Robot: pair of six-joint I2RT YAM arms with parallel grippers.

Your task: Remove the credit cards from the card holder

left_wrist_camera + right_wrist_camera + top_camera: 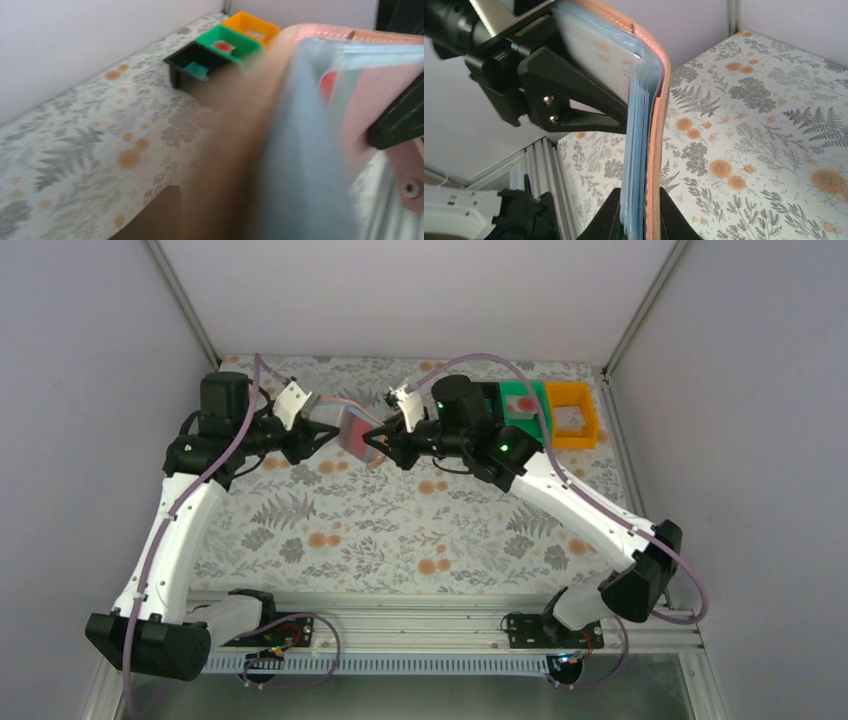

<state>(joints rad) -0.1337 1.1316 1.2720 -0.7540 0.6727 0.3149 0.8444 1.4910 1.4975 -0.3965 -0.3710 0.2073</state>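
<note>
The right hand (640, 212) clamps the card holder (639, 140) upright above the counter (774, 125), probably so the left hand (322, 433) can reach its pockets; whether that one grips anything, I cannot tell.

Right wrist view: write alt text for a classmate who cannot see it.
A salmon-tan card holder with light blue pockets stands upright, clamped at its lower edge by the jaws of the right gripper. The left gripper reaches in from the upper left, one black jaw against the blue pockets, above a floral-patterned table.
</note>
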